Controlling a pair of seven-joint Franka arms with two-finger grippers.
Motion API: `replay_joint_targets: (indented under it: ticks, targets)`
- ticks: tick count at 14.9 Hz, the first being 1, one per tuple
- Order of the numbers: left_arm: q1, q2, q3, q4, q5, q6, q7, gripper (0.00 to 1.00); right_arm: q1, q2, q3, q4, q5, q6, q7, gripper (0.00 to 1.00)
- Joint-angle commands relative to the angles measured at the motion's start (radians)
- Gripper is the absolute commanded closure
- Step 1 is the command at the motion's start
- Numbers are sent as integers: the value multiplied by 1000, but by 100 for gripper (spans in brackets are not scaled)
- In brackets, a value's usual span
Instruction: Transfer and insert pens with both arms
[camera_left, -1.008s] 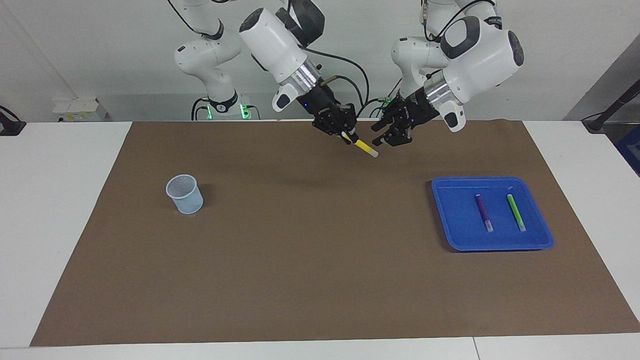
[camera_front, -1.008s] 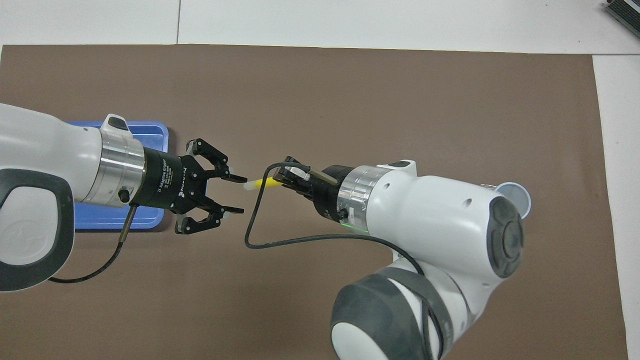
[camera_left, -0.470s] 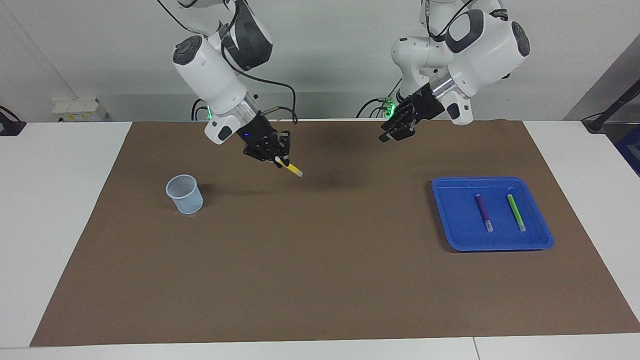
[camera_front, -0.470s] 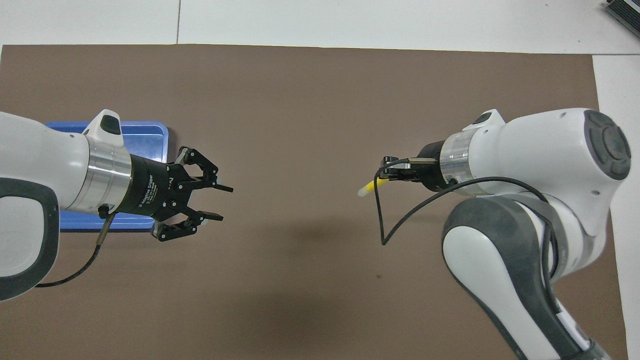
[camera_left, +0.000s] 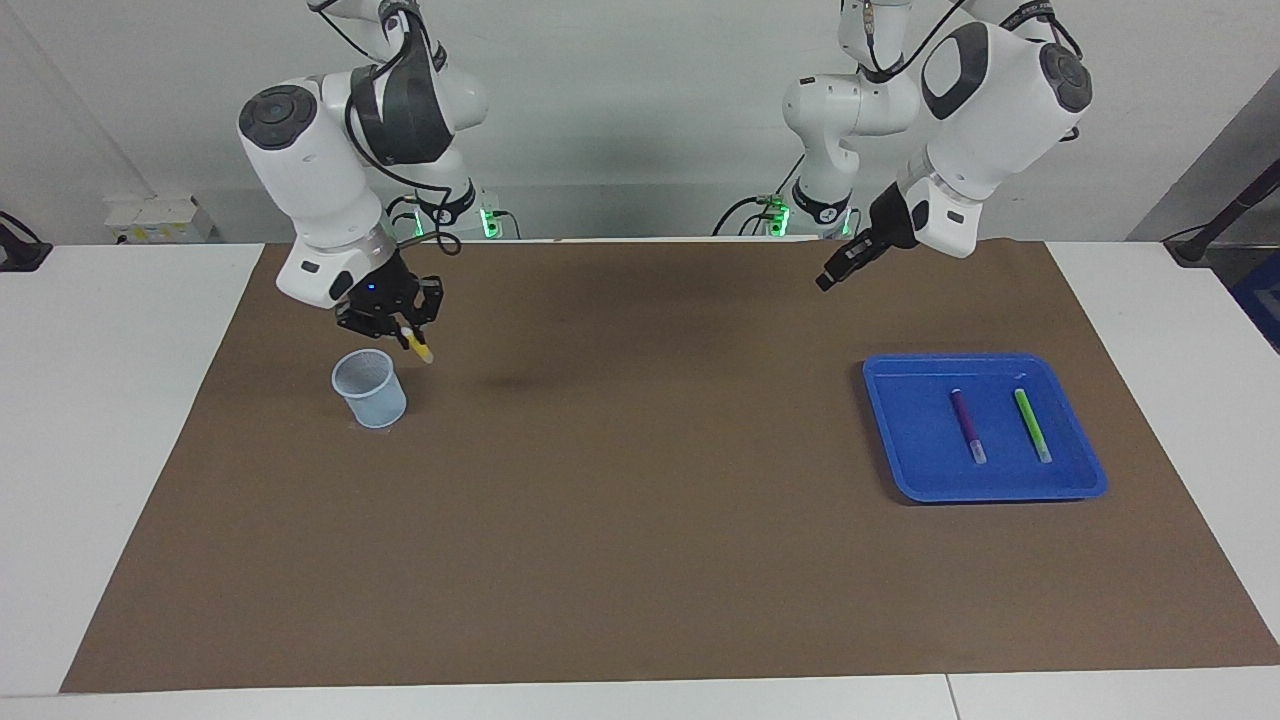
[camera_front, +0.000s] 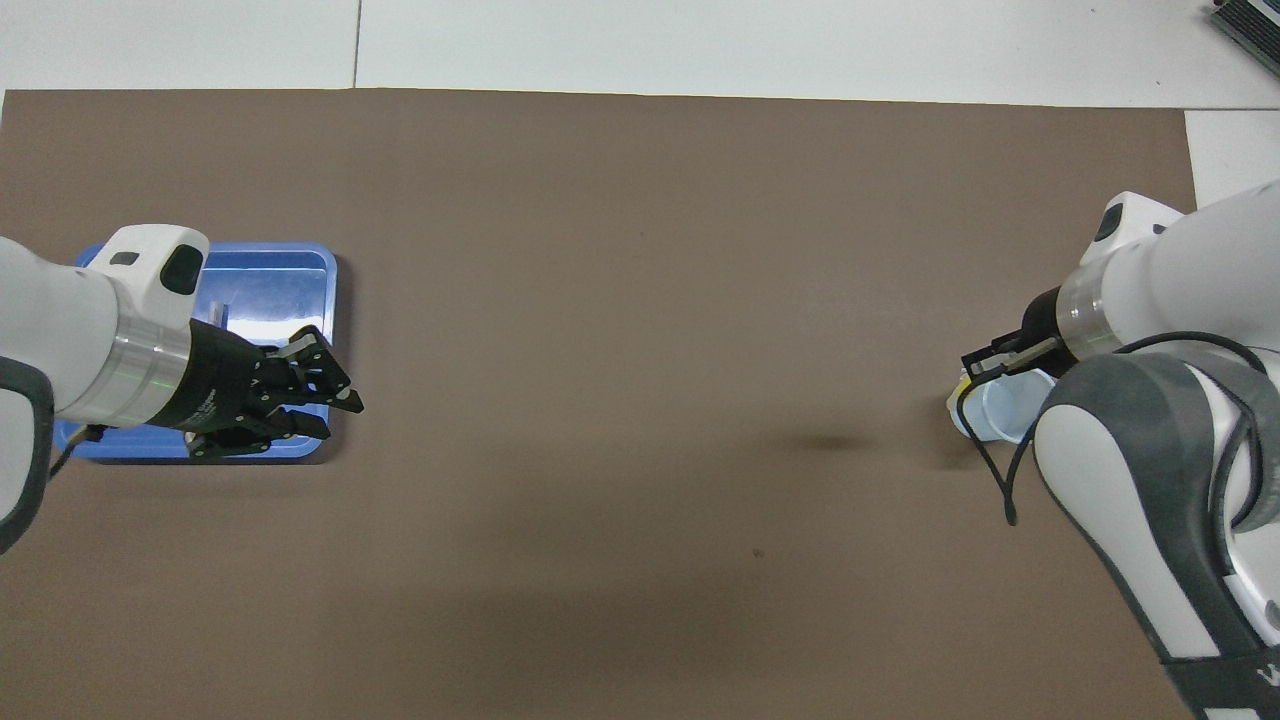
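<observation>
**Yellow pen carried to the cup after the handover**

The right gripper (camera_left: 405, 328) hung just above the pale cup (camera_left: 370, 388), clamped on the yellow pen (camera_left: 421, 349). The pen slanted downward, its pale cap end lowest and poised beside the cup's rim – not yet inside it. A second before, this same gripper had held the pen over the middle of the brown mat (camera_left: 640, 520), tip to tip with the left gripper; since then it had swung all the way to the cup at the right arm's end of the table.

The left gripper (camera_front: 335, 412) had drawn away toward the blue tray (camera_left: 900, 470), well apart from the cup, and hung over the tray's edge. Its fingers had narrowed since the handover and held nothing; they had not met.

The purple pen (camera_left: 967, 425) and the green pen (camera_left: 1031, 424) lay side by side in the tray, untouched. Judging from this, the first pen was about to be dropped into the cup, with two more pens left to transfer.
</observation>
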Motion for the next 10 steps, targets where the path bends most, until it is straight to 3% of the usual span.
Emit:
replay_joint_targets:
  ticks: [1, 5, 10]
  targets:
    - [75, -32, -5, -27, 83, -2, 264, 56, -18, -21, 15, -14, -108, -4, -103, 100]
    - [197, -30, -5, -37, 144, 44, 585, 56, -87, -54, 15, -129, -111, 112, -206, 100]
    - [246, -17, -5, -70, 256, 137, 778, 56, -106, -50, 15, -230, -110, 226, -199, 100]
